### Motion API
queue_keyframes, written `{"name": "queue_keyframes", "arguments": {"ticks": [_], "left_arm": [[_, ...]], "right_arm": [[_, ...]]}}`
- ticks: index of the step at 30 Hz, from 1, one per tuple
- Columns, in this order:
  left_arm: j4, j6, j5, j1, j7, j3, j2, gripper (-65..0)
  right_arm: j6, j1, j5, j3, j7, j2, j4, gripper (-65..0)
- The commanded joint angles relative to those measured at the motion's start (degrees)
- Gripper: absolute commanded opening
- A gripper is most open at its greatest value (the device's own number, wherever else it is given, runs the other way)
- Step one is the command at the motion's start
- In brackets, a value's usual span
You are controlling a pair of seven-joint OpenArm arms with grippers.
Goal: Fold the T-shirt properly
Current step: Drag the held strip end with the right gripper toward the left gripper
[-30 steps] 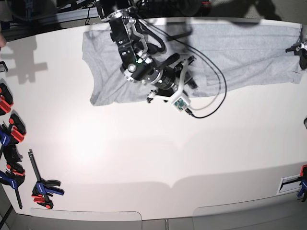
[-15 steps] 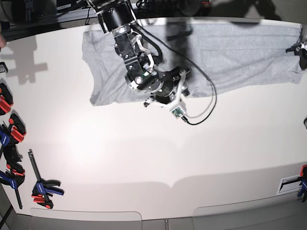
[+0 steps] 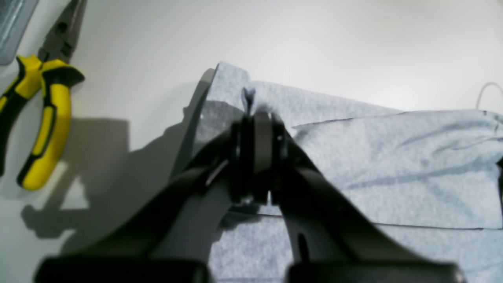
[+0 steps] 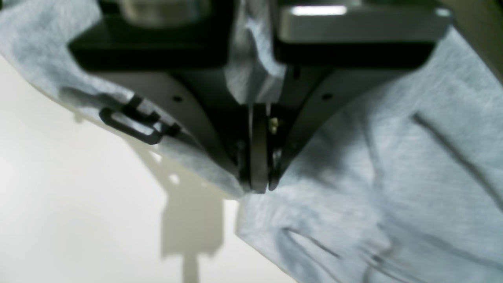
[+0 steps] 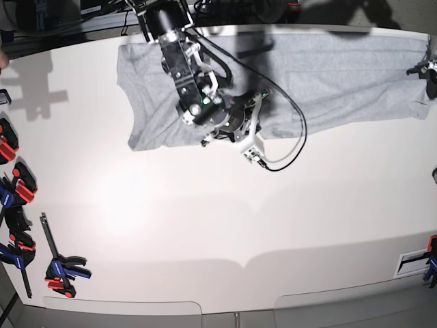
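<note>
Where the white table (image 5: 225, 225) fills the base view, a matte, evenly lit top is seen, with soft shadows thrown across it and a dark strip of cables and frame along its far edge. Red, blue and black clamps (image 5: 65, 268) are laid along that view's left edge, and more red and blue hardware is seen at the lower right corner. Yellow-handled pliers (image 3: 39, 118) are seen lying on the table in the left wrist view, well apart from the cloth. No lettering or brand can be read anywhere; the plain grey side of the shirt (image 5: 328, 68) is what is shown. The shirt is spread along the far side of the table, reaching from the left-centre to the right edge of the base view. The right gripper (image 4: 257, 184) is closed above the shirt at its near hem, nothing being held between the jaws. The left gripper (image 3: 255, 118) is closed tight on nothing above the shirt at its end, the cloth lying flat below the fingertips. A thin black cable (image 5: 290, 147) is looped over the table just beside the right arm.
</note>
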Motion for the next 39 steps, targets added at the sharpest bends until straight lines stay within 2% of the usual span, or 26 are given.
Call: {"name": "queue_keyframes", "arguments": {"ticks": [1,6,10,13,16,18,19,20,24,29,33,39], "left_arm": [[0.8,-0.4,-1.0,-0.1,-1.4,-0.7,-1.5,-65.0],[0.8,-0.4,-1.0,-0.1,-1.4,-0.7,-1.5,-65.0],[0.8,-0.4,-1.0,-0.2,-1.4,-0.7,-1.5,-65.0],[0.8,-0.4,-1.0,-0.1,-1.4,-0.7,-1.5,-65.0],[0.8,-0.4,-1.0,-0.1,-1.4,-0.7,-1.5,-65.0],[0.8,-0.4,-1.0,-0.1,-1.4,-0.7,-1.5,-65.0],[0.8,-0.4,-1.0,-0.1,-1.4,-0.7,-1.5,-65.0],[0.8,-0.4,-1.0,-0.1,-1.4,-0.7,-1.5,-65.0],[0.8,-0.4,-1.0,-0.1,-1.4,-0.7,-1.5,-65.0],[0.8,-0.4,-1.2,-0.1,-1.4,-0.7,-1.5,-65.0],[0.8,-0.4,-1.2,-0.1,-1.4,-0.7,-1.5,-65.0],[0.8,-0.4,-1.2,-0.2,-1.4,-0.7,-1.5,-65.0]], "right_arm": [[1.0,0.2,0.9,-0.2,1.3,-0.6,3.1,-65.0],[1.4,-3.6,0.9,-0.2,-0.9,-0.6,11.8,-65.0],[1.4,-5.7,0.9,-0.2,-2.0,-0.6,13.5,-65.0],[1.5,-6.1,0.8,-0.2,-0.7,-0.6,13.4,-65.0],[1.5,-5.8,0.2,-0.2,3.1,-0.6,13.3,-64.2],[1.5,-5.8,-1.7,-0.1,6.4,-0.6,13.0,-47.1],[1.5,-5.8,-3.3,-0.1,7.9,-0.6,12.9,-41.7],[0.7,-5.7,-4.8,-0.1,9.2,-0.6,12.9,-39.7],[-4.2,-5.6,-8.8,0.0,12.3,-0.6,12.5,-39.7],[-5.0,-1.6,-8.0,0.0,12.0,-0.6,3.6,-39.7],[-5.3,2.0,-2.8,0.0,11.9,-0.6,-4.7,-39.7],[-5.2,2.5,-1.1,0.0,10.9,-0.6,-7.4,-39.8]]}}
